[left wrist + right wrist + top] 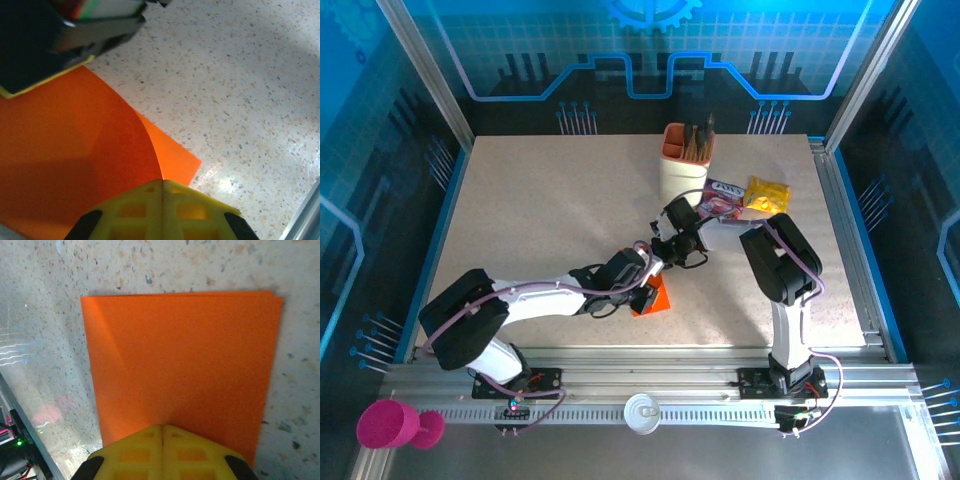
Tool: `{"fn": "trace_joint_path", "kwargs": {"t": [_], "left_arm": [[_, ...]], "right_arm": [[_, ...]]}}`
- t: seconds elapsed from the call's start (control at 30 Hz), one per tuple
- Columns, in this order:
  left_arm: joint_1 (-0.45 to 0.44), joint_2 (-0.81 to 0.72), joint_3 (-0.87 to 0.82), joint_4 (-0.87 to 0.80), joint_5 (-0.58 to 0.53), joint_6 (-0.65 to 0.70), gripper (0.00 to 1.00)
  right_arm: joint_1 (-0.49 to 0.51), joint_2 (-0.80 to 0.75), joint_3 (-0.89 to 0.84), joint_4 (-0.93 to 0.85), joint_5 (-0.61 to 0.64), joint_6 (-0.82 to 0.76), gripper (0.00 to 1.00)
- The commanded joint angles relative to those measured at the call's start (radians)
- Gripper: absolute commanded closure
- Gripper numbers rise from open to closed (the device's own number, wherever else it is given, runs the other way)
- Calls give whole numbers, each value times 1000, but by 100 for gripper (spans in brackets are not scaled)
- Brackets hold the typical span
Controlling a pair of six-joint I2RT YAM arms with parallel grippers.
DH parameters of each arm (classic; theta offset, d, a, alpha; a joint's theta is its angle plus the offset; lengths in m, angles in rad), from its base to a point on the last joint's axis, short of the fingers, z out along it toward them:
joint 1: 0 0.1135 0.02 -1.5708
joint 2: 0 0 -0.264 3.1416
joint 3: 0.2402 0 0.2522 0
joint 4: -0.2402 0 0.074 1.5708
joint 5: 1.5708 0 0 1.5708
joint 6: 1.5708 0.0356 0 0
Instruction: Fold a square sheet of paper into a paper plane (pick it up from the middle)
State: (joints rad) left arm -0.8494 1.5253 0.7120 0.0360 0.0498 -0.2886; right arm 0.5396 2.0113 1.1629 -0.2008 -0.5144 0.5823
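- From the top camera I saw the square sheet of paper (653, 298) lying near the middle of the surface (540, 210), where the two arms met.
- The left gripper (162, 200) was fully closed, its yellow fingers meeting on an upper layer of the orange paper that curved up off the lower layer.
- The right gripper (162, 442) was closed too, with its tips over the near edge of the paper. I could not tell whether it pinched the sheet.
- In the right wrist view the paper lay flat, doubled over, with two edges showing at the far side.
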Motion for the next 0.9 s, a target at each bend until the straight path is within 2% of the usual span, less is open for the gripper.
{"fn": "trace_joint_path", "kwargs": {"t": [0.0, 0.87], "left_arm": [[25, -8, 13, -32, 4, 9, 100], [85, 50, 48, -134, -149, 12, 100]], "right_arm": [[-3, 38, -24, 5, 7, -9, 100], [-18, 69, -53, 18, 26, -7, 100]]}}
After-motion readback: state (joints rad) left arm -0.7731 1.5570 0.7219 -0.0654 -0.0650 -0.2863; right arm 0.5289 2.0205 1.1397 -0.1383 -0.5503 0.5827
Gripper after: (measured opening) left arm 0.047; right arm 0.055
